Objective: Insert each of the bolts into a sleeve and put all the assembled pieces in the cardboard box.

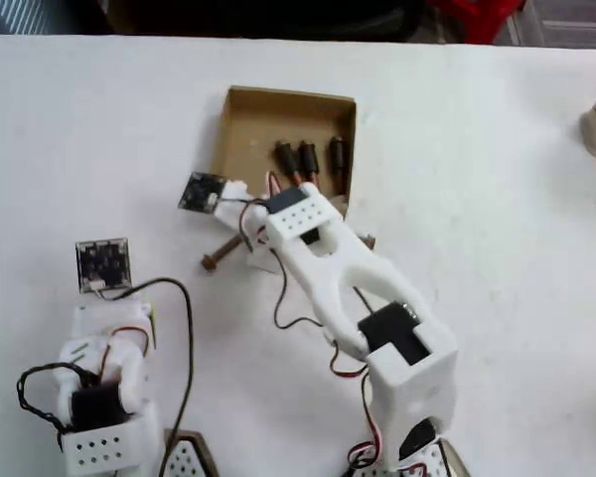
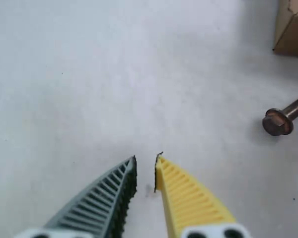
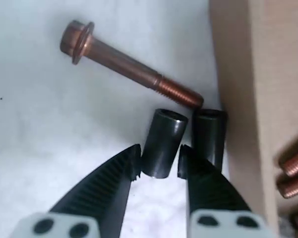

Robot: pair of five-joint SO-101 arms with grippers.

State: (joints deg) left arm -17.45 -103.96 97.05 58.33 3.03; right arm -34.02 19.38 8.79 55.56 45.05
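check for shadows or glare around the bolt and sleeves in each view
High view: flat, even light, table bright, no hard shadows. Left wrist view: bolt throws a soft, faint shadow, no glare. Right wrist view: soft shadow under the bolt, dull sheen on the sleeve.

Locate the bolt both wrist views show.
In the right wrist view, the bolt lies on the table beside the cardboard box, threaded tip by two sleeves.

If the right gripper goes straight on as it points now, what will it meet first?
Most likely the black sleeve right in front of the right gripper; the copper bolt lies beyond it.
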